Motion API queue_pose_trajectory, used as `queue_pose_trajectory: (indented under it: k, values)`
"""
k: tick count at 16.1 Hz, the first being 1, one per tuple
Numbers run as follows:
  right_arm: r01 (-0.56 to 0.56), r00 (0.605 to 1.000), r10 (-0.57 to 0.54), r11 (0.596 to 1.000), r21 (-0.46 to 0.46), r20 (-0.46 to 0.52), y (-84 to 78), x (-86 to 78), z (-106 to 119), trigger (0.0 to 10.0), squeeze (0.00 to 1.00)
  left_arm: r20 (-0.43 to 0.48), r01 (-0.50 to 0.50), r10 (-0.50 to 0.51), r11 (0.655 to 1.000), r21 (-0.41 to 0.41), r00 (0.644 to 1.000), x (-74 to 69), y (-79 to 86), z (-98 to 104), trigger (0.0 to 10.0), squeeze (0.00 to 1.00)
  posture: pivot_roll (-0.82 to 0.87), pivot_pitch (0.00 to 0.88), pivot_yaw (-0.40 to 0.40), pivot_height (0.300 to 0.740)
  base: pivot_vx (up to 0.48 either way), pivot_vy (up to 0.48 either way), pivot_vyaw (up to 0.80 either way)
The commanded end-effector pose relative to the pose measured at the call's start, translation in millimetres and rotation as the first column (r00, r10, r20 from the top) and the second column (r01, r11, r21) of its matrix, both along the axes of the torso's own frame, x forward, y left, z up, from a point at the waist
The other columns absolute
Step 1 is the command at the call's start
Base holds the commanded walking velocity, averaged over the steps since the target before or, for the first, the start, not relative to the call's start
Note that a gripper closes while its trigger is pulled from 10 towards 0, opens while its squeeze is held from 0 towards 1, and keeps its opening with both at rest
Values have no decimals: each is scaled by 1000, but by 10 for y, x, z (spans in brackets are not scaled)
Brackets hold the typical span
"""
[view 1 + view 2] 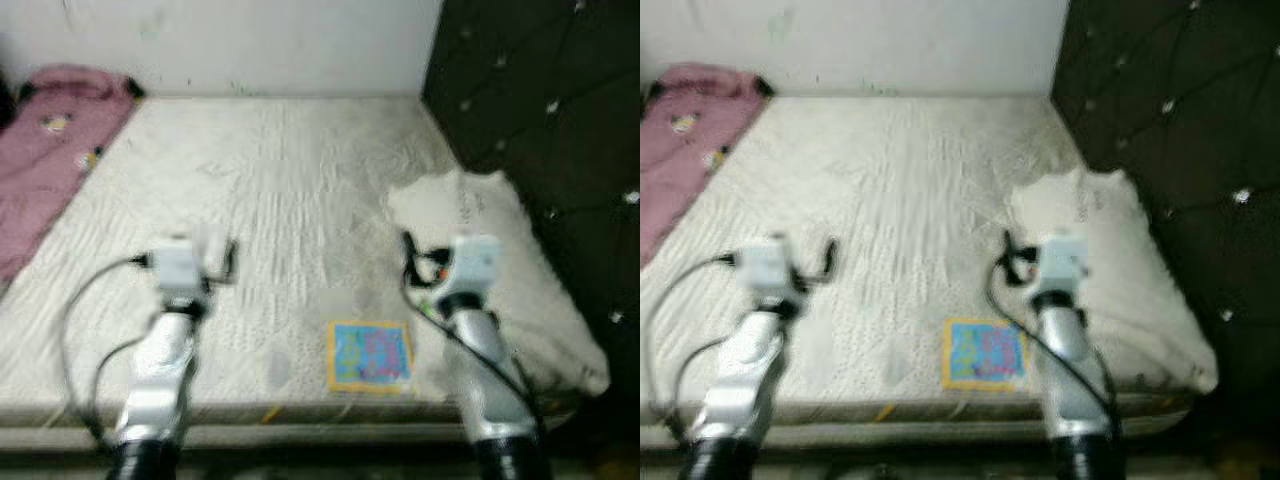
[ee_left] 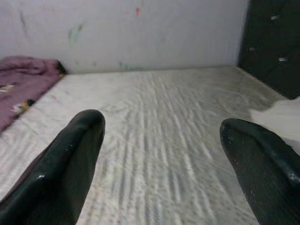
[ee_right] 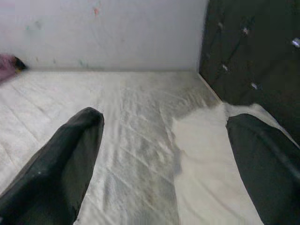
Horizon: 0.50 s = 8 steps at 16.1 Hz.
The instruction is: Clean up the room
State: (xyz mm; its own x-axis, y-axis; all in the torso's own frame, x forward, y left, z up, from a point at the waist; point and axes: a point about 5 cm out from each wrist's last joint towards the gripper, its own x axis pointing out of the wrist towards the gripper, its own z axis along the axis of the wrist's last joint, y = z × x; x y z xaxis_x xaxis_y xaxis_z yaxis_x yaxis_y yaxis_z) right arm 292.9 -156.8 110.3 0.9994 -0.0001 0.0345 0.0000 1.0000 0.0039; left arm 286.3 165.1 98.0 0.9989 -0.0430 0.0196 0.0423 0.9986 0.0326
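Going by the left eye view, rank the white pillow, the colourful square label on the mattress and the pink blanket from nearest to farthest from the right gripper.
1. White pillow: directly under and beside the right gripper, by the dark headboard.
2. Colourful label: on the mattress's near edge, just to the gripper's left and closer to the robot.
3. Pink blanket: far corner on the robot's left, against the wall.

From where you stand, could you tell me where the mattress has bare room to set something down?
The middle of the mattress is bare, between the pink blanket on the left and the white pillow by the dark headboard. The near edge is tighter: the colourful book lies between both grippers.
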Motion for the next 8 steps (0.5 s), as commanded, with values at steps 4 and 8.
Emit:
queue_pose_trajectory:
  k: [4,8]
  values:
    - [-28,1000,28,999,15,13,60,15,37,10000,0,8,-20,20,1000,8,1000,29,59,33,10000,0,15,0,28,740,0,480,-748]
    - [-39,999,39,999,15,7,64,14,25,10000,0,5,-18,18,1000,5,1000,32,39,25,10000,0,15,0,26,740,0,480,-111]
